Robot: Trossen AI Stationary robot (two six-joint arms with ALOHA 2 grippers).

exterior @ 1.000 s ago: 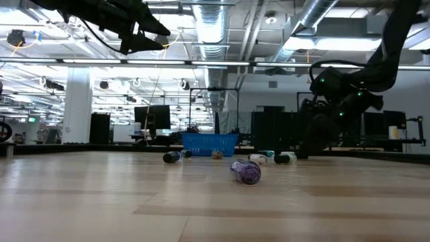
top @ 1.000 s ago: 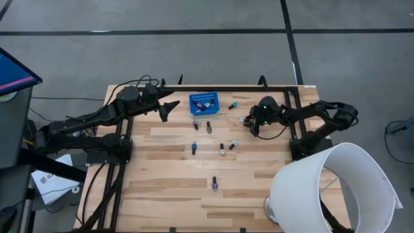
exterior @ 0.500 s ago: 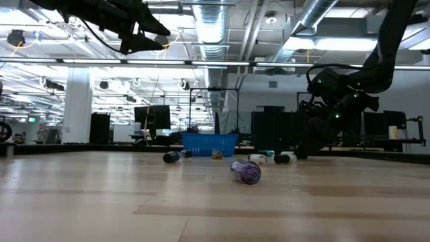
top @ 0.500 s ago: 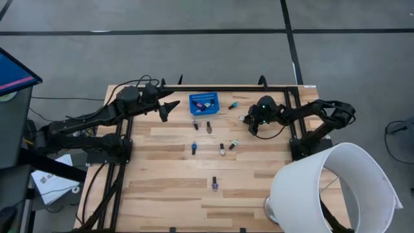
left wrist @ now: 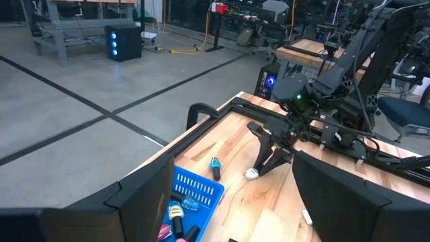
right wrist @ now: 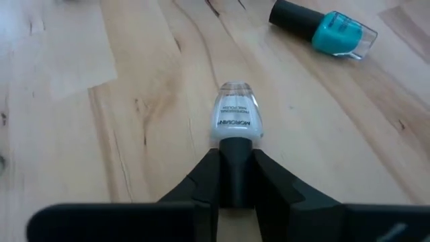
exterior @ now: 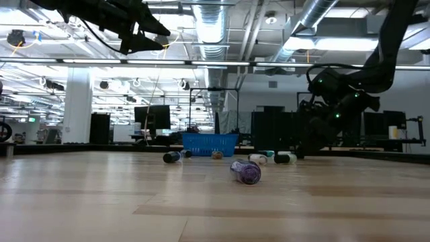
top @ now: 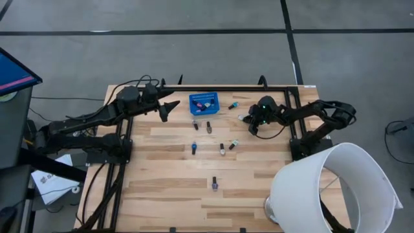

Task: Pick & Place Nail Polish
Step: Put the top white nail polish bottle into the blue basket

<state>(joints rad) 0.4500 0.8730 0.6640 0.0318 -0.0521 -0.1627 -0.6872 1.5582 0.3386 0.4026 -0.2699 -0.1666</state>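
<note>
- Spanning the frame from above, the wooden bench (top: 174,168) carries the blue mesh basket (top: 204,103) near its far edge, the landmark for everything else.
- Waiting left of the basket, the left hand (top: 169,107) hangs high above the bench with its fingers spread and nothing between them.
- Reaching in from the basket's right, the right hand (right wrist: 235,176) is clamped on the dark cap of a pale nail polish bottle (right wrist: 234,121) lying on the bench; the bottle's long axis runs straight out from the hand, glass end leading, away from the wrist.
- Lying just beyond it, nearer the basket, is a teal bottle (right wrist: 329,28); the right arm is plainly the closer one to both.
- Scattered on the bench in front of the basket are several more bottles, a purple one (top: 214,185) farthest out.
- The pale bottle has not left the wood; the basket's contents are only partly seen from the left wrist.
</note>
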